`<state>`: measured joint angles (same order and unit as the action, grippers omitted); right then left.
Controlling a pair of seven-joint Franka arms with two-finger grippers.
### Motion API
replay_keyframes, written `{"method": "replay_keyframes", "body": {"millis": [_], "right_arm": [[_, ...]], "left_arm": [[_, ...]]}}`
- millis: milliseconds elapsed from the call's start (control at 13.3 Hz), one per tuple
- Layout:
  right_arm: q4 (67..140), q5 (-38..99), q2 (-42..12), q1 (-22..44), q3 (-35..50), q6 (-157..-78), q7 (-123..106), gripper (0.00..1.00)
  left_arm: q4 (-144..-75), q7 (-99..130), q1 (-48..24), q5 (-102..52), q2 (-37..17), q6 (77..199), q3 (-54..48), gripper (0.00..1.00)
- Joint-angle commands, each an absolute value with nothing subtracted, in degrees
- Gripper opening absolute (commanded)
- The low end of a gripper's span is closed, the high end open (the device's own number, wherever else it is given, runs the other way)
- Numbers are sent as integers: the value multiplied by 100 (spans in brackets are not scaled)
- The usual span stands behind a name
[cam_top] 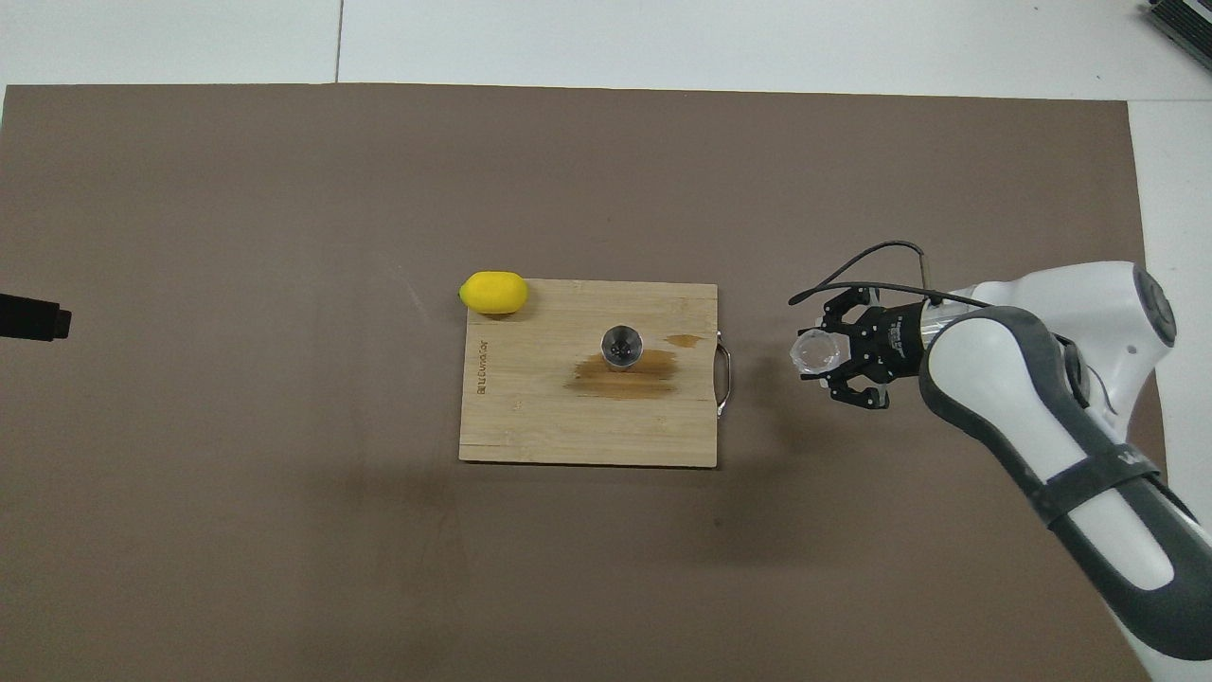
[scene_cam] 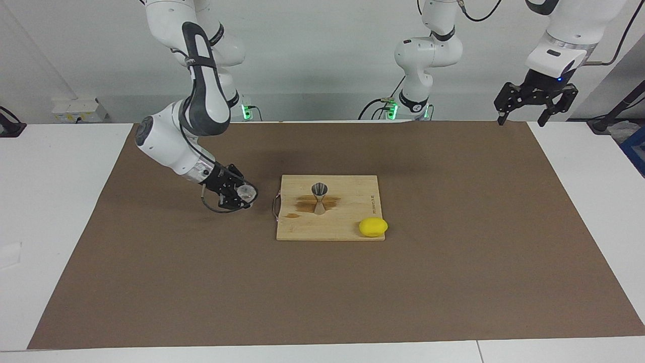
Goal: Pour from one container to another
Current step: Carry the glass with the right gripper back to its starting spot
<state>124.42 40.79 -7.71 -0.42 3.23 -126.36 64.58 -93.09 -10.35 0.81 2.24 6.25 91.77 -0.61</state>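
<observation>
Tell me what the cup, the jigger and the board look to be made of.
Cup: clear glass, seemingly; see-through with bright glints.
Jigger: grey metal, apparently; dull sheen, thin-walled hourglass shape.
Board: pale wood, perhaps bamboo; visible grain, dark wet-looking stain, thin metal handle.

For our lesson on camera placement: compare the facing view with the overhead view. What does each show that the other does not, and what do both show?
Only the facing view shows the jigger's hourglass side profile, both arm bases, and the whole left gripper, open, raised over the mat's corner.

Only the overhead view looks down into the jigger's mouth and shows the cutting board's metal handle clearly.

Both show the right gripper shut on the glass cup above the mat beside the board, the lemon at the board's corner, and brown stains by the jigger.
</observation>
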Motion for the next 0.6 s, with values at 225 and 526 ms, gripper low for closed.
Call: {"method": "replay_keyframes", "body": {"millis": [225, 526], "right_arm": [[12779, 4430, -703, -1150, 396, -12095, 5038, 0], [12762, 4465, -1028, -1766, 404, -11760, 4177, 0]], "left_arm": [[-9017, -1099, 114, 176, 404, 8938, -114, 100], [-8642, -1125, 167, 202, 107, 8851, -114, 100]]}}
